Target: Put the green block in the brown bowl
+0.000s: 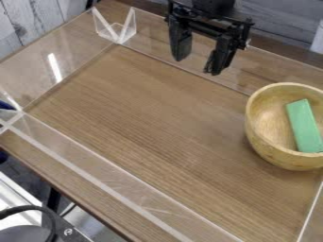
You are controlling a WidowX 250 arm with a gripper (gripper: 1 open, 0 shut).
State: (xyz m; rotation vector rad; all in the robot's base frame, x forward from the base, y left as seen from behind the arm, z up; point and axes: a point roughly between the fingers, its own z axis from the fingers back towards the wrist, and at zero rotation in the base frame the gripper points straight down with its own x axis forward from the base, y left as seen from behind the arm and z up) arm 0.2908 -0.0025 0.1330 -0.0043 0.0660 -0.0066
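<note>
The green block [303, 126], a flat bright green bar, lies inside the brown bowl [269, 142], leaning against its right inner wall. The bowl, round and light tan with a thick rim, stands on the wooden table at the right. My gripper [202, 55] hangs above the table's far side, up and to the left of the bowl, pointing down. Its two black fingers stand wide apart with nothing between them.
A clear acrylic wall [76, 156] runs around the wooden table top [139, 104]. A clear bracket [115, 28] stands at the far left corner. Black gear [32, 227] shows below the table's front left edge.
</note>
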